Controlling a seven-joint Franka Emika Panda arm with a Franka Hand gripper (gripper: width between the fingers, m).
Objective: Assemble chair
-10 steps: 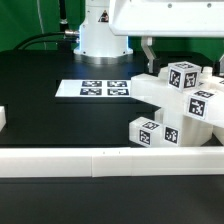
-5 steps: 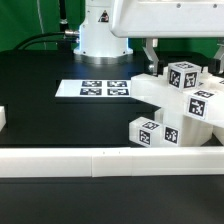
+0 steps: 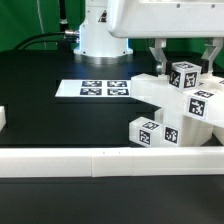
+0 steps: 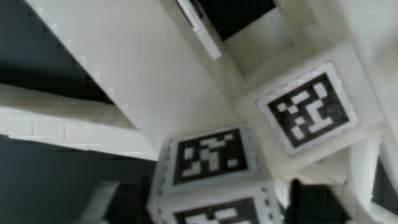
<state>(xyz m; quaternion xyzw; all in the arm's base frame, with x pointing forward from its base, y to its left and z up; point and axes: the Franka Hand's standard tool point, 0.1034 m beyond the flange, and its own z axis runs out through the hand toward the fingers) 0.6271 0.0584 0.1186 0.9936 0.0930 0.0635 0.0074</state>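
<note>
— What do you see, going left to right?

— The marker board [image 3: 97, 89] lies at nine o'clock on the tabletop [image 3: 40, 75]; the chair [image 3: 178, 108] sits at three o'clock, behind the border wall [image 3: 100, 160].

— And your gripper [image 3: 183, 55]?

— My fingers straddle the top tagged post; clenched or not, I cannot tell.

— How will it handle?

— Stiff, light, probably slippery; I'd take flat faces. The chair's right side is cut off.

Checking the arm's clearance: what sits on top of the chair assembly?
A tagged white post tops the chair, with the tool straddling it. Contact is unclear; the chair's far side is hidden.
</note>
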